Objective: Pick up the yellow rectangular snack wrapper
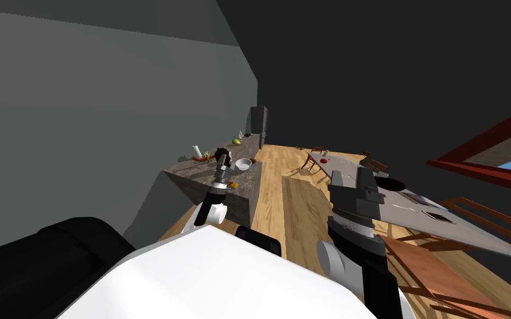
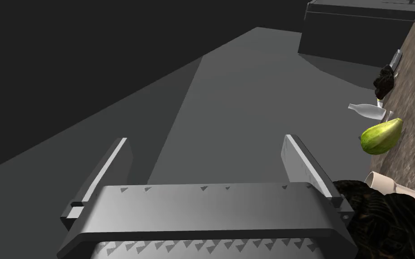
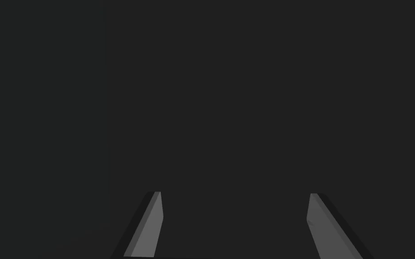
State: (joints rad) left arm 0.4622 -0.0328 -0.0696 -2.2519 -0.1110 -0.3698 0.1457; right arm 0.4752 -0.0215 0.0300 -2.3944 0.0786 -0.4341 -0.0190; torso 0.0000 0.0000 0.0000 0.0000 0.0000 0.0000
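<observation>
Mottled brown stone counter point(image 1: 190, 173) below left gripper point(image 1: 221, 160), fingers spread wide, nothing between them. Yellow snack wrapper point(image 1: 232, 184) flat on counter, just beside gripper's body, not touched. White bowl point(image 1: 243, 164) near, past wrapper. Further along counter: green fruit point(image 2: 381, 137), white bottle point(image 2: 366, 111) standing. Grey wall point(image 1: 82, 111) alongside. Right gripper point(image 3: 234, 194) raised beside grey table point(image 1: 354, 165), fingers apart, empty. Wood floor point(image 1: 282, 188) between.
</observation>
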